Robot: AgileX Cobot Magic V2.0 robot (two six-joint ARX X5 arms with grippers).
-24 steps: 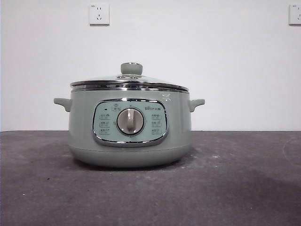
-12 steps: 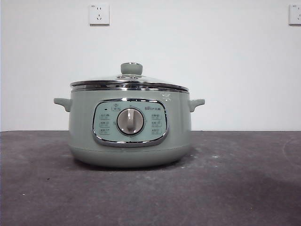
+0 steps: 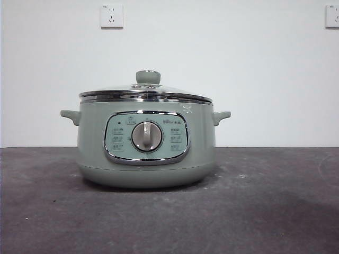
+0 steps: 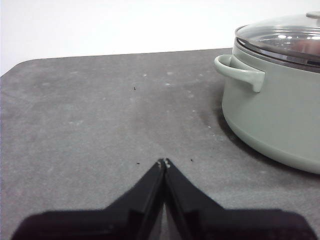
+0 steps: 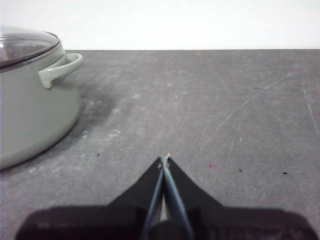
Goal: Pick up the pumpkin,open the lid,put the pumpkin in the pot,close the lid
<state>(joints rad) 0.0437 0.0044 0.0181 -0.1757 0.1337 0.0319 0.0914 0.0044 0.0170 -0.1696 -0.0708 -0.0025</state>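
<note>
Only the pot (image 3: 146,143) blocks the table (image 3: 275,211); both flanks open.

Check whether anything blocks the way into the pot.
The lid sits closed on the pot, covering its opening. The pumpkin shows faintly through the glass lid, inside the pot. Both the left end effector and right end effector are shut, over bare table.

Pot (image 3: 95,143) smooth satin green, lid (image 3: 145,91) clear glass w/ chrome rim, table (image 3: 265,211) matt, scuffed.

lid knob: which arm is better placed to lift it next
Left, slightly. Both the left gripper and right gripper sit shut and empty over the table, flanking the pot, but the pot looks nearer in the left wrist view, where the lid's knob edge shows.
</note>
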